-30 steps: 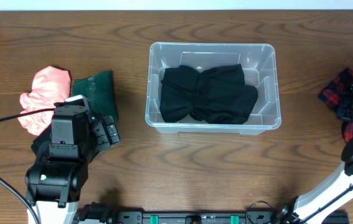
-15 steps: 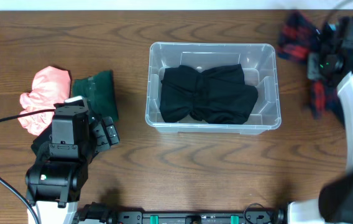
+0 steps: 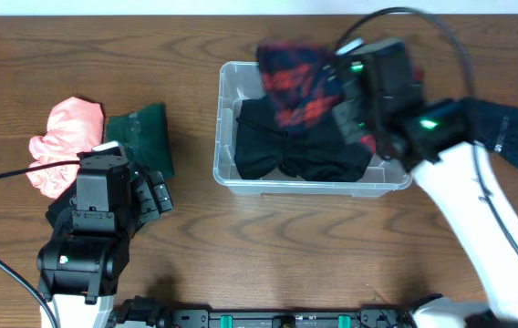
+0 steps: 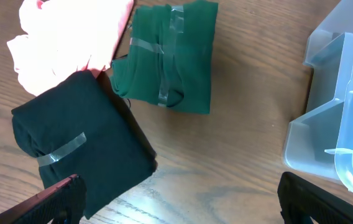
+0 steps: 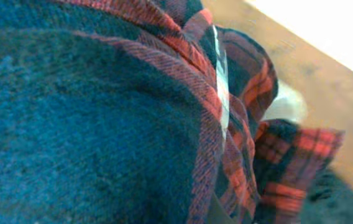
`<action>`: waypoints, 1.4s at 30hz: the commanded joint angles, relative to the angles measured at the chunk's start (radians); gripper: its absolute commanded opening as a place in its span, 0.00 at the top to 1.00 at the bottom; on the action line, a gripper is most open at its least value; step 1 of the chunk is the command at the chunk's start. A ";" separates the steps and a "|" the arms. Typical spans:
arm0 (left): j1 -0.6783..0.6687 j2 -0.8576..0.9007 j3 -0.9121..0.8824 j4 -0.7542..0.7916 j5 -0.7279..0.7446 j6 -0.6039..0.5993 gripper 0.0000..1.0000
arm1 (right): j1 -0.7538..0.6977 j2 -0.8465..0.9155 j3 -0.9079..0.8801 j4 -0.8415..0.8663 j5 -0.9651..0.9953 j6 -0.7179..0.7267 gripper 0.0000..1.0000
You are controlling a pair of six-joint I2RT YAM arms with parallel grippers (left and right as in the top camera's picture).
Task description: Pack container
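Left gripper (image 4: 186,202): both dark fingertips sit at the lower corners of its wrist view, spread wide apart and empty over the brown, grain-streaked wooden table (image 4: 238,162). Nearest, just ahead and to the claw's left, lies a black folded bundle (image 4: 80,155), a soft matte block bound by one strip of clear tape. Beyond it, farther ahead, is a green folded cloth (image 4: 167,56), roughly square and crossed by glossy tape strips; it touches the black bundle's far corner. At the far left is a pink cloth (image 4: 64,43), loose and rumpled. Ahead and to the claw's right, apart from the cloths, stands the container (image 4: 344,124), a clear plastic bin with a thick rolled rim and stepped moulded ribs on its outer wall. Right gripper (image 3: 346,91): it hangs over the container's far half, clamped on a plaid cloth (image 3: 295,82), with the fingers themselves buried in fabric. Close against its wrist camera the weave is napped flannel, red bars on navy, next to a fuzzy dark-blue expanse. Below the claw, a black garment (image 3: 295,150) lies bunched across the container's floor. From overhead the container is rectangular with rounded corners, near the middle of the table.
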State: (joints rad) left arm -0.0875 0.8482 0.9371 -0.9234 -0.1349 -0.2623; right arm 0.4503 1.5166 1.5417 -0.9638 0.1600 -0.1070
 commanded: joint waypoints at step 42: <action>0.004 0.000 0.017 -0.004 -0.015 -0.005 0.02 | -0.042 0.274 0.006 0.026 -0.499 0.024 0.92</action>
State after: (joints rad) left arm -0.0875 0.8482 0.9371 -0.9237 -0.1352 -0.2623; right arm 0.3550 1.7157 1.5848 -0.9310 -0.3016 -0.0704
